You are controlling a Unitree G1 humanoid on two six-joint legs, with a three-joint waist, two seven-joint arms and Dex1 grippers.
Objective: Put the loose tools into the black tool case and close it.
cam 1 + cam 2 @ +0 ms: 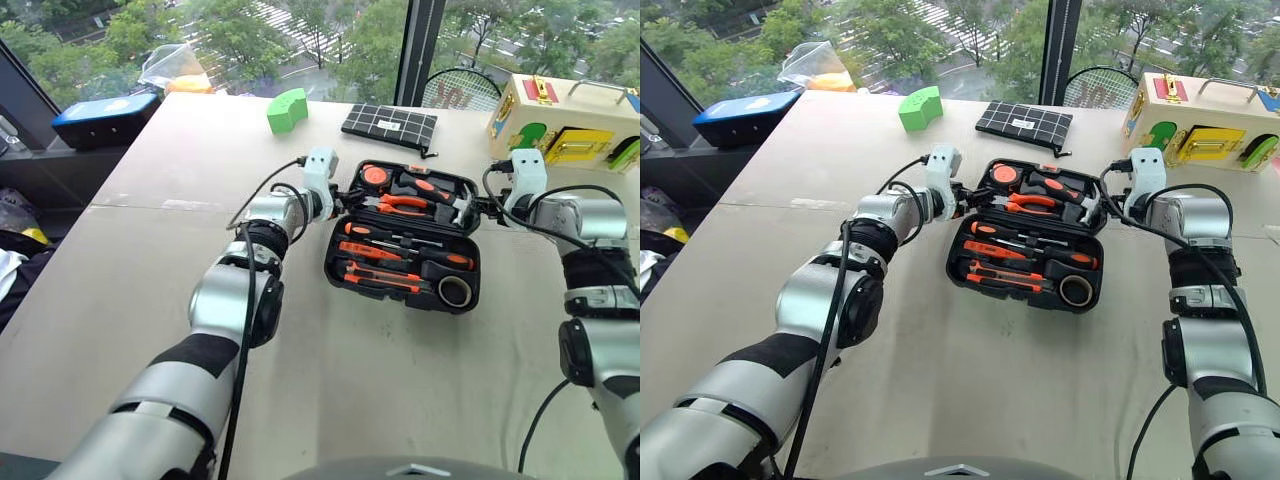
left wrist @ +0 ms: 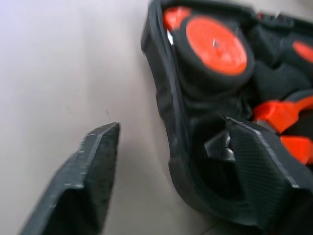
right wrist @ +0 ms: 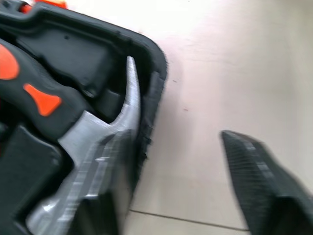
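The black tool case [image 1: 405,240] lies open at the centre of the frame on a pale table [image 1: 150,260], its far half toward the top of the picture and its near half toward the bottom. The near half holds two black-and-orange-handled screwdrivers [image 1: 405,252] lying across it, an orange-and-black utility knife [image 1: 380,279] just below them, and a small black tape roll [image 1: 455,291] in the lower right corner (each seated in a moulded slot). The far half holds orange-handled pliers [image 1: 405,203], a round orange-faced item [image 1: 375,176] at its upper left corner, and a hammer [image 3: 98,142] at its right end, the steel head lying just inside the rim. The left gripper [image 2: 171,161] sits at the left end of the far half, jaws parted and straddling the case wall, with one finger over the table outside and the other inside the case. The right gripper [image 3: 176,186] sits at the right end of the far half, jaws likewise apart across the rim, one finger beside the hammer head and the other over the bare table; whether either gripper touches the wall cannot be told. Beyond the case, a flat black grid-patterned pouch [image 1: 390,127] lies at upper centre, a green block [image 1: 287,110] to its left, a blue box [image 1: 105,118] at upper left, and a colourful latch board [image 1: 570,125] at upper right.
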